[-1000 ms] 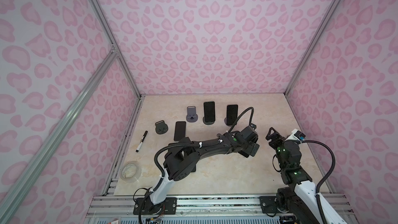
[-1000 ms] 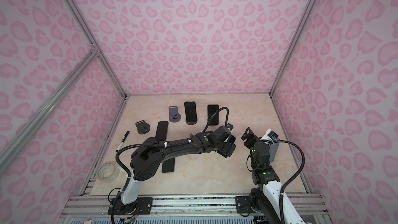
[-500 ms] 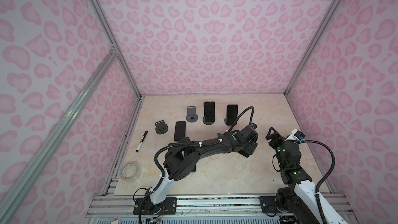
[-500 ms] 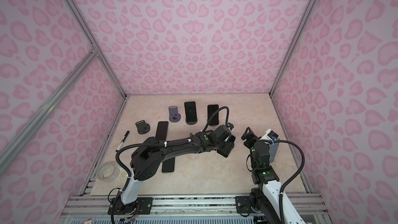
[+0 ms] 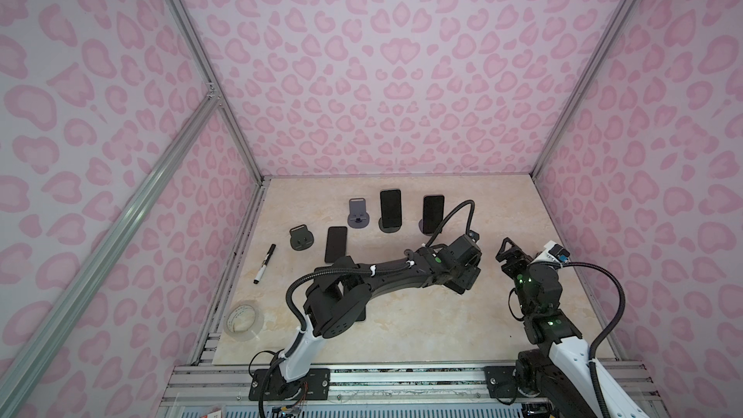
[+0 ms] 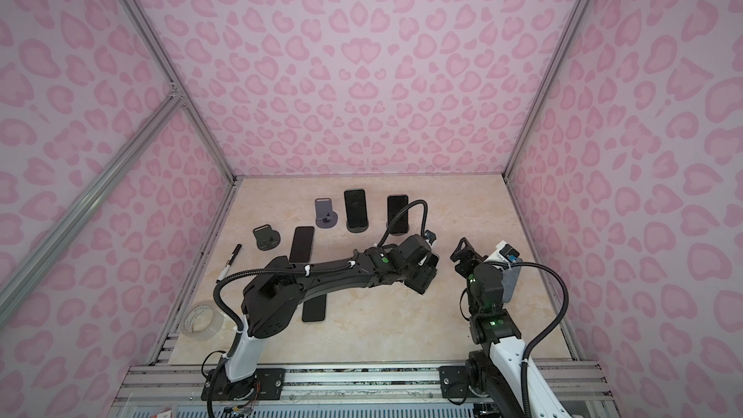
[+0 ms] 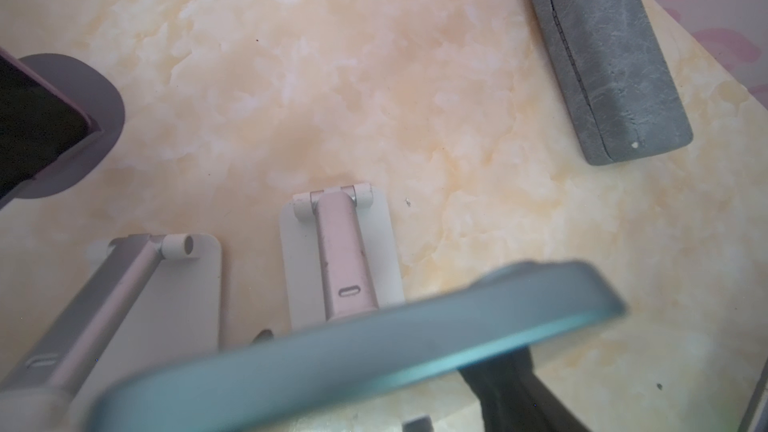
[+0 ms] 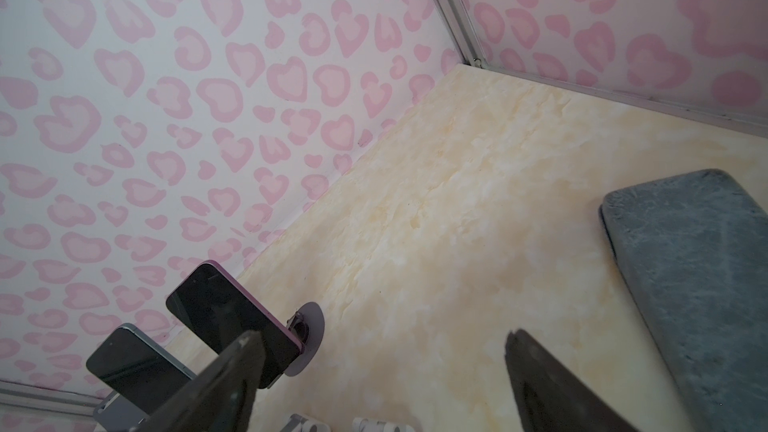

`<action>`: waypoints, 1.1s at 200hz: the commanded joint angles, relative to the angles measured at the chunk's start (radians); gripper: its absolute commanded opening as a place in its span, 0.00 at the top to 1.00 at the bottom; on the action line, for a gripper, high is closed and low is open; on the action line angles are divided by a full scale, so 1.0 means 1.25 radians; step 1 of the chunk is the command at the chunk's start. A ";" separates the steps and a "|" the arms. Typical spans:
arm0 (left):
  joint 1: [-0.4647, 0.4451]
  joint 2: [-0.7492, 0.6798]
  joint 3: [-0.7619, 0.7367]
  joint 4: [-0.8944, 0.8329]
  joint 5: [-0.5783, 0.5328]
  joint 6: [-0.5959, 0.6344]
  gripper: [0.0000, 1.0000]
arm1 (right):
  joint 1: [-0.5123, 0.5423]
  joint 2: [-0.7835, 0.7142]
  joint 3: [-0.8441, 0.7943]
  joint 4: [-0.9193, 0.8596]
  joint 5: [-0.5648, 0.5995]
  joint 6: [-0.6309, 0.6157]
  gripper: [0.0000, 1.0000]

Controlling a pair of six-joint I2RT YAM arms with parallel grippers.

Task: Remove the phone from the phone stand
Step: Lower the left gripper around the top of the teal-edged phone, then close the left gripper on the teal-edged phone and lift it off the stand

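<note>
Whole cell is wrapped in this pink heart-ish leopard print, lol. The back wall [image 5: 394,74], left wall [image 5: 60,122] and right wall [image 5: 675,122] all wear the same pale lilac sheet with pink blotches. A silver aluminium post [image 5: 191,38] runs up each back corner, and a slanted brace [image 5: 120,223] cuts across the left wall to meet the left post. The bench [image 5: 402,327] is a cream-and-beige marble-look slab, butted right up against the walls on three sides. Along its near edge sits a ribbed aluminium rail [image 5: 402,380]. Lighting is soft and even in both top views, with only faint shadows on the slab.
</note>
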 commanded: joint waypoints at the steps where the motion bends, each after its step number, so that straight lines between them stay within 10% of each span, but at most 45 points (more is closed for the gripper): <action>1: -0.004 -0.046 -0.004 -0.002 0.005 0.022 0.38 | 0.000 0.002 -0.006 0.013 -0.003 0.002 0.07; 157: -0.005 -0.214 -0.089 0.010 -0.034 0.065 0.40 | 0.006 0.010 -0.012 0.089 -0.083 -0.034 0.07; 220: 0.092 -0.394 -0.217 -0.007 -0.099 0.059 0.41 | 0.314 0.000 0.011 0.230 -0.069 -0.319 0.06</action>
